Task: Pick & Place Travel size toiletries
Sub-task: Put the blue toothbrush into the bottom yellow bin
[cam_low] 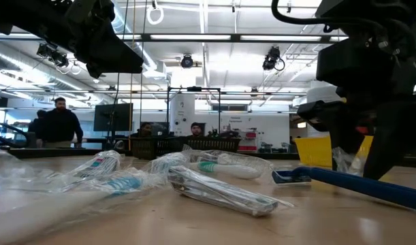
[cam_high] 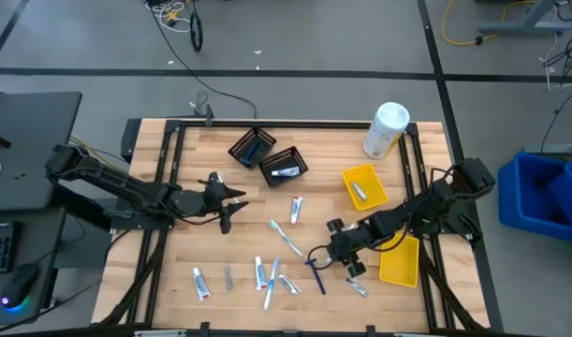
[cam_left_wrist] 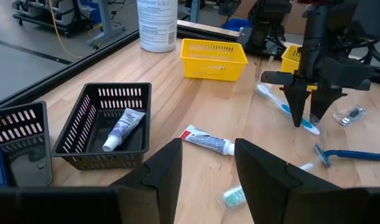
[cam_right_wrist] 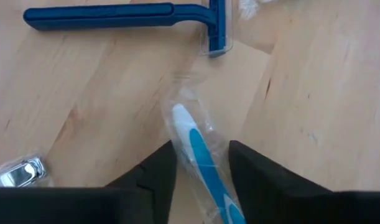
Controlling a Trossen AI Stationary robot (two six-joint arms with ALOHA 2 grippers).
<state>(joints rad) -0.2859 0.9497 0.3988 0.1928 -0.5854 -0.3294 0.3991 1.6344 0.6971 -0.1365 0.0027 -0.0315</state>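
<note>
Toiletries lie scattered over the wooden bench point(cam_high: 426, 290), mostly in its front-middle: a wrapped toothbrush point(cam_right_wrist: 202, 158), white head w/ blue handle in crinkly clear film, sits right between the right gripper's point(cam_right_wrist: 201, 163) fingers, which stand apart on either side of it w/o closing on it; a blue razor point(cam_right_wrist: 124, 15) lies flat just beyond, head turned toward the brush, and a small silver piece point(cam_right_wrist: 22, 173) in clear wrap lies off to one side; only the right wrist view gives this close detail. High view shows the spread: toothpaste tubes point(cam_high: 201, 283) and more brushes point(cam_high: 287, 239) in the front-middle, one tube point(cam_high: 296, 210) nearer the centre, two black mesh baskets point(cam_high: 284, 166) at the back, a yellow bin point(cam_high: 364, 186) w/ a silver item in it, a second yellow bin point(cam_high: 400, 260) by the right arm, and a white canister point(cam_high: 386, 129) at the back right. Left wrist view adds that one basket point(cam_left_wrist: 102, 126) holds a tube point(cam_left_wrist: 120, 127), and a red/blue-marked tube point(cam_left_wrist: 206, 140) lies on bare wood just ahead of the left gripper point(cam_left_wrist: 207, 171), fingers open and empty, held over the bench's left-middle. Low view shows the film wrappers as glossy and rumpled, plus people point(cam_low: 59, 122) in the room behind.
</note>
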